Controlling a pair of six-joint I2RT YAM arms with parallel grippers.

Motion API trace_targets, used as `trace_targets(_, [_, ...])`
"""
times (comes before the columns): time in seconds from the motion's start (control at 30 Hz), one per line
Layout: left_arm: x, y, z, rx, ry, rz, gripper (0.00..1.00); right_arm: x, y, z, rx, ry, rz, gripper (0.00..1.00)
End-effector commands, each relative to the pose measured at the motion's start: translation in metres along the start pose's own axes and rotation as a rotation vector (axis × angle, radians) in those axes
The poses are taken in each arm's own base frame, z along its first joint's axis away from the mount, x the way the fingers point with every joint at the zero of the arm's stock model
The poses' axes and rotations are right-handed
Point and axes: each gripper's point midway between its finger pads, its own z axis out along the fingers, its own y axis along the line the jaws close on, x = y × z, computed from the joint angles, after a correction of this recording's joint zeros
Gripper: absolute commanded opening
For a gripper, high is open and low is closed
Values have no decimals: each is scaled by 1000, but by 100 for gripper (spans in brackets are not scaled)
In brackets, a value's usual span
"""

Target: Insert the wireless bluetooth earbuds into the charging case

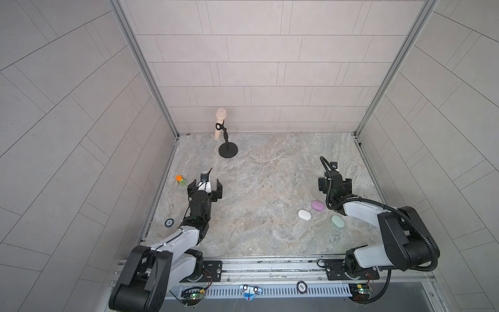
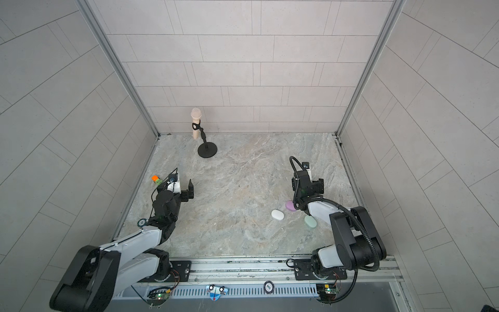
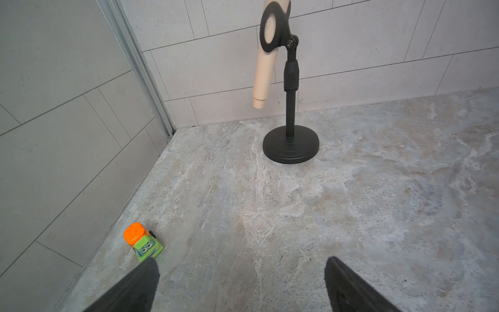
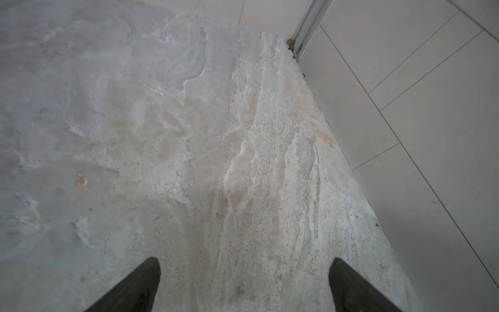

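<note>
- The wireless bluetooth earbuds are nowhere I can see. No loose buds show on the grey-veined marble surface (image 1: 256, 189), so they may be shut away or too small to make out.
- What does show is three smooth, pill-shaped plastic charging cases lying near one another on the right side: a white case (image 1: 304, 215), a lilac case (image 1: 317, 205) and a pale mint-green case (image 1: 337, 222). All three look closed.
- The left pincer (image 3: 242, 270) has its fingers wide apart with nothing between them. The right pincer (image 4: 245, 263) is likewise spread and empty, pointing at bare surface toward the far right corner.
- The cases look slick and rounded, so an off-centre pinch could squirt one away.
- Prising a lid with one arm could flip the case unless the other arm steadies it.
- The right pincer sits beyond the cases, with its arm just beside the lilac and mint ones. A careless pull back could sweep them aside.
- Because the three cases are so near each other, reaching for one may nudge its neighbour.
- Buds that tiny would be easy to drop or to seat crooked.
- A small green toy truck with an orange top (image 3: 143, 241) sits just beside the left pincer, near the left wall.
- A black round-based stand (image 1: 228, 150) holding a cream microphone-shaped rod (image 1: 220, 121) stands at the back.
- Neither the truck nor the stand blocks the way to the cases.
</note>
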Motion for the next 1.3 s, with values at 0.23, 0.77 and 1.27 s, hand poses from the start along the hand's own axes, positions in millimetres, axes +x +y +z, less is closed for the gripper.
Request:
trace_targets(0.23, [-14, -15, 32, 81, -86, -8, 100, -16, 0, 3, -2, -173, 36, 100])
trace_targets(0.77, [-3, 7, 55, -41, 16, -70, 100, -6, -1, 11, -13, -167, 68, 100])
trace_targets(1.27, [-1, 9, 59, -34, 33, -85, 100, -6, -2, 11, -10, -168, 71, 100])
